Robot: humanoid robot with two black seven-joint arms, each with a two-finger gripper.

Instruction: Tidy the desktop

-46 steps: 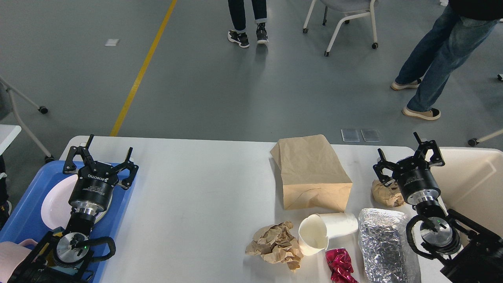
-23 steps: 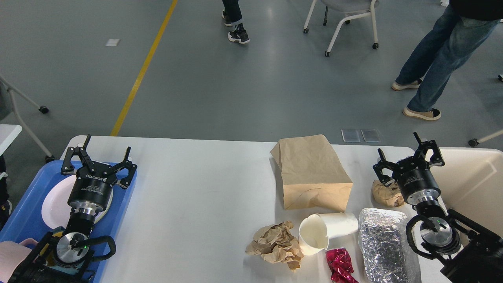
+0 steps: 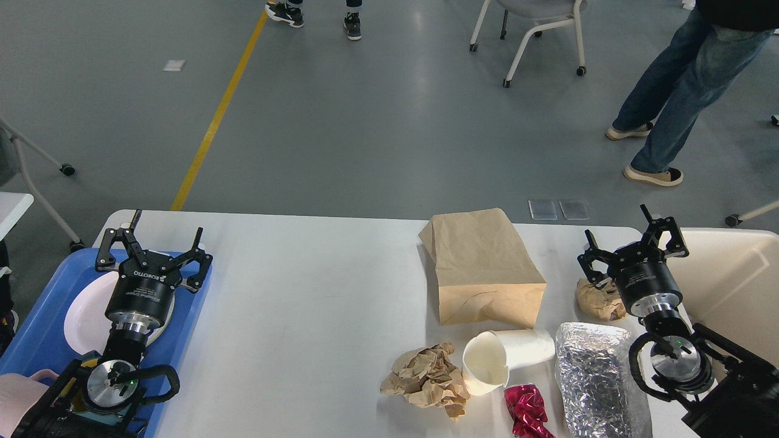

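Observation:
The white desktop [image 3: 304, 292] spans the lower view. On its right half lie a brown paper bag [image 3: 484, 267], a crumpled brown paper wad [image 3: 426, 380], a tipped white paper cup [image 3: 502, 359], a red foil wrapper [image 3: 526, 410], a silver foil bag [image 3: 593, 380] and a small brown paper ball [image 3: 596, 299]. My left gripper [image 3: 164, 228] is open and empty above the blue tray [image 3: 36, 340]. My right gripper [image 3: 616, 230] is open and empty, just above the small paper ball.
The blue tray holds a white plate [image 3: 82, 319] at the table's left edge. A beige bin [image 3: 736, 286] stands off the right end. People's legs [image 3: 675, 91] and a wheeled chair [image 3: 535, 30] are on the floor beyond the table.
Both arms stay nearly still; the left gripper has shifted very slightly left. A person at the top has walked left along the floor.

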